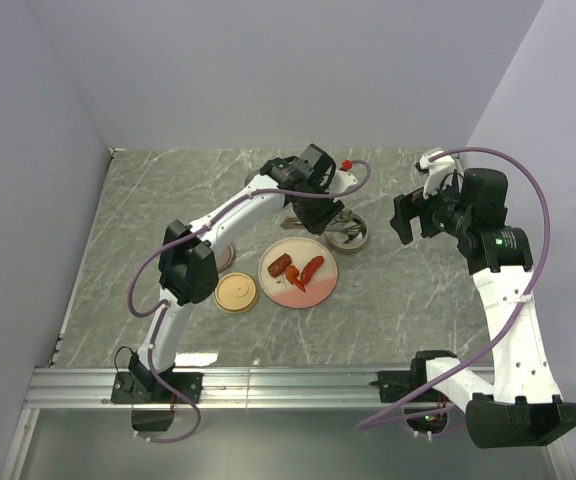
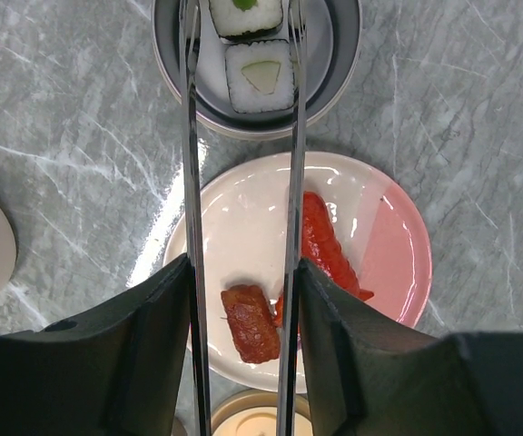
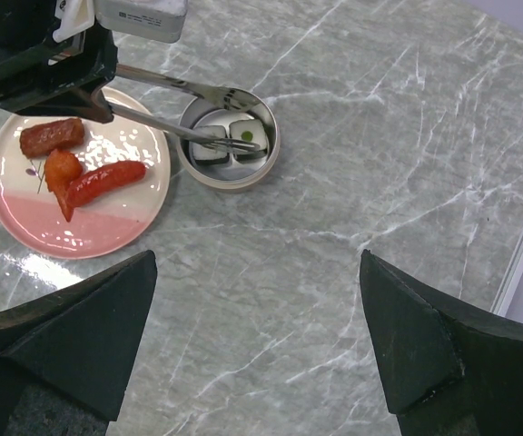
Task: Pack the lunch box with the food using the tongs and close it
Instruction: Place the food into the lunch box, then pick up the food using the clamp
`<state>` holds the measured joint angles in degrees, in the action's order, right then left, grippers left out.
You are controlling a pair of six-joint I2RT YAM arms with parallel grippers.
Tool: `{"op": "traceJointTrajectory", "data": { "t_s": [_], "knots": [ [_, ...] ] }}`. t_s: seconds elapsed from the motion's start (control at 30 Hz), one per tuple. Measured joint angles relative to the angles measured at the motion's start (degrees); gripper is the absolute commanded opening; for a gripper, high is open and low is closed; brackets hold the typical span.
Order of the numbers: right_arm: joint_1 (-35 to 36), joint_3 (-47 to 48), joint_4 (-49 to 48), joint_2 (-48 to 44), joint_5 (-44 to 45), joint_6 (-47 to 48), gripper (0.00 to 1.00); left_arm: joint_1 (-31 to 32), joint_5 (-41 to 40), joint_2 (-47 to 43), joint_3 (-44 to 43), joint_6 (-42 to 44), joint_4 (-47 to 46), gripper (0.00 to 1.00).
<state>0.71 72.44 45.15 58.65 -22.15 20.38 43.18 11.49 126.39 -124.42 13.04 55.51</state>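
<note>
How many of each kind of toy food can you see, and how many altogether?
Sushi rolls: 2
Red sausages: 2
Orange carrot-like piece: 1
Total: 5

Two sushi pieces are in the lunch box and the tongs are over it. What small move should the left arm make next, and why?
Probably lift the tongs clear of the lunch box and draw back toward the plate. Both sushi pieces lie in the box with the tong arms spread, while a brown sausage, a red sausage and an orange piece wait on the plate.
</note>
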Motion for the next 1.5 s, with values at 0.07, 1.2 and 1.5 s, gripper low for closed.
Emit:
{"op": "traceJointTrajectory", "data": {
  "t_s": [0.07,1.2,1.5],
  "knots": [
    [0.00,0.00,0.00,0.04,0.00,0.00,0.99,0.00,0.00,0.00,-0.31,-0.02,0.42,0.51],
    [0.00,2.47,2.14,1.42,-1.07,-1.33,1.00,-3.72,2.60,-35.91,46.38,-2.05,-0.66,0.58],
    [0.00,2.19,2.29,1.07,-0.96,-1.38,1.00,-2.36,2.60,-35.36,46.29,-3.50,-3.41,0.57]
  ]
}}
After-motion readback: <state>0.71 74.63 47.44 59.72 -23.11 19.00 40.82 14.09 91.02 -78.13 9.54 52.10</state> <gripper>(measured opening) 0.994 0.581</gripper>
